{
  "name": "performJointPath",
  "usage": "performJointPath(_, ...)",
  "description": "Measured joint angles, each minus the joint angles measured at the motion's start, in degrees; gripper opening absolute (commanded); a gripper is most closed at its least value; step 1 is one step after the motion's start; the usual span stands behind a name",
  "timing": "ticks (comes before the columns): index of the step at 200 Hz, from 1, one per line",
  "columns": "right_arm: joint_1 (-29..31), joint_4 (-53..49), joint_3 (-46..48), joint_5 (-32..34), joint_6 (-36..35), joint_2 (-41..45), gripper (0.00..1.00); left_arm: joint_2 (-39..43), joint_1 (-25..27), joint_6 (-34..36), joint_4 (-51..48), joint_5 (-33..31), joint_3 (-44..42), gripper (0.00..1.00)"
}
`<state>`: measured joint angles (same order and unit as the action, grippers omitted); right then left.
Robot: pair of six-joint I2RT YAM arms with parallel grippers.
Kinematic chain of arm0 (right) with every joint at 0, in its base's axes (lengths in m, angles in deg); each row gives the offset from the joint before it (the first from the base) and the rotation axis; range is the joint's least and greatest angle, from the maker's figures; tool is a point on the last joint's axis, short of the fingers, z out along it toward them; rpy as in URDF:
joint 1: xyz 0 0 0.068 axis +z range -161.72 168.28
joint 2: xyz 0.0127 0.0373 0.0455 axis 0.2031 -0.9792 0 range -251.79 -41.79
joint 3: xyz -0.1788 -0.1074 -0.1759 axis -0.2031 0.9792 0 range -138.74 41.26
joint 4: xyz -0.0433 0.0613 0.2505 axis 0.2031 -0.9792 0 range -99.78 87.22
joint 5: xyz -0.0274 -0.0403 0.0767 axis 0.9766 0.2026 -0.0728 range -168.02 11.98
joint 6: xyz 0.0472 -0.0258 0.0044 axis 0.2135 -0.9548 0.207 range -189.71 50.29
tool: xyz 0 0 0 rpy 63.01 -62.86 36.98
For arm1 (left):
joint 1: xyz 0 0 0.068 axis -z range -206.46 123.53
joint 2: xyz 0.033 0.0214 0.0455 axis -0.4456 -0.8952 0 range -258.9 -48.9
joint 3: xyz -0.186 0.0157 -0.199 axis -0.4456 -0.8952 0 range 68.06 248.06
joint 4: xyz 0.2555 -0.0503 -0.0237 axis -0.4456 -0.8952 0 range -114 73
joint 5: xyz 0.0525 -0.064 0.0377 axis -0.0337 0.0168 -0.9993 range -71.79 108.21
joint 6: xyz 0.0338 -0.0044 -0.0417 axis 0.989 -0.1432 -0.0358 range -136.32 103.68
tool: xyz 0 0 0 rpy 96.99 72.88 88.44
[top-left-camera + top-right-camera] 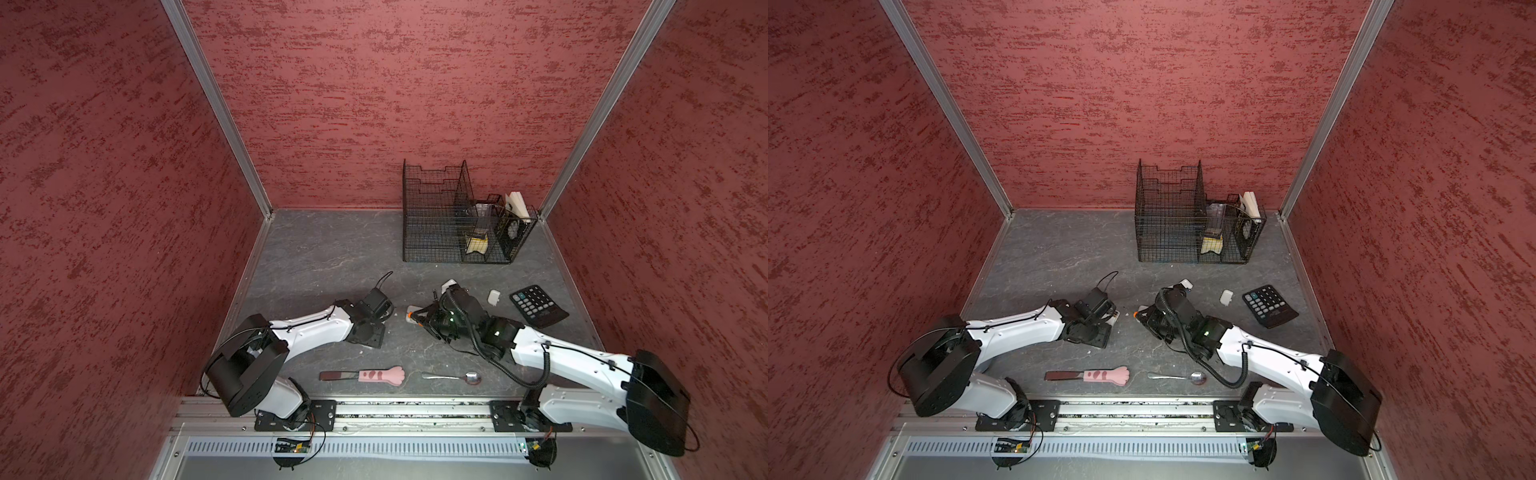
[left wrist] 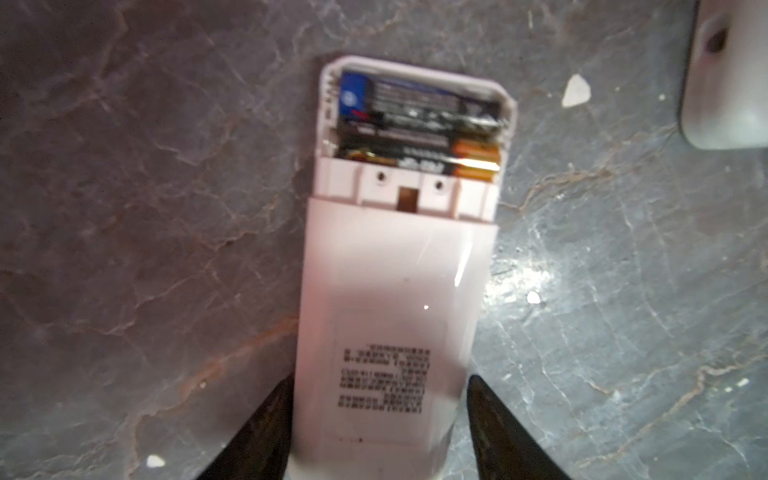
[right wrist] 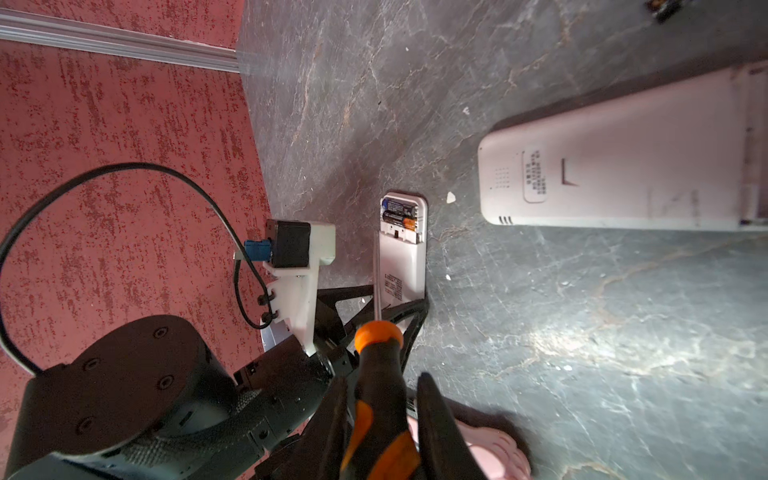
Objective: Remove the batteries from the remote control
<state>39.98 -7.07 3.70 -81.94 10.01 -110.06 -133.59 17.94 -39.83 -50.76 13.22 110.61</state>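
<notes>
Remote: small white remote control (image 2: 390,291) lies back-up on the grey bench (image 2: 124,208), with the cover off its battery bay.
Batteries: two batteries (image 2: 415,124) show, both seated in the open bay. They lie side by side, one blue-black and one black with a gold end.
Key relation: the remote's long axis runs straight away from the left claw (image 2: 380,380), and the bay is at its far end. The cells lie crosswise to that axis.
Left claw: its fingers (image 2: 274,415) flank the remote's label end, one on each side. I cannot tell whether they press on it or stand just clear.
Right claw: the right claw (image 3: 384,386) is pinched on the handle of the orange-handled screwdriver (image 3: 378,340).
Shaft: it lines up with the remote only in the right wrist view, and is held well above the bench. The tip is up in the air, away from the bay.
Nearer arm: the left, by my reading, since its fingers are down around the remote.
Next move, judged: close the left claw on the remote.
</notes>
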Motion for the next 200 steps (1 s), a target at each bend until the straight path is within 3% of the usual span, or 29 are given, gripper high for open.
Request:
performJointPath(64,0.0,-0.1,0.0,0.3,1.1,0.0,0.0,-0.5,2.9,0.9,1.4,-0.9,0.0,0.46)
performJointPath(105,0.0,-0.5,0.0,0.5,2.3,0.0,0.0,-0.5,6.0,3.4,3.8,1.2,0.0,0.46)
performJointPath(200,0.0,-0.3,4.4,2.1,6.9,-0.2,0.0,-1.3,6.1,4.1,5.2,2.1,0.1,0.46)
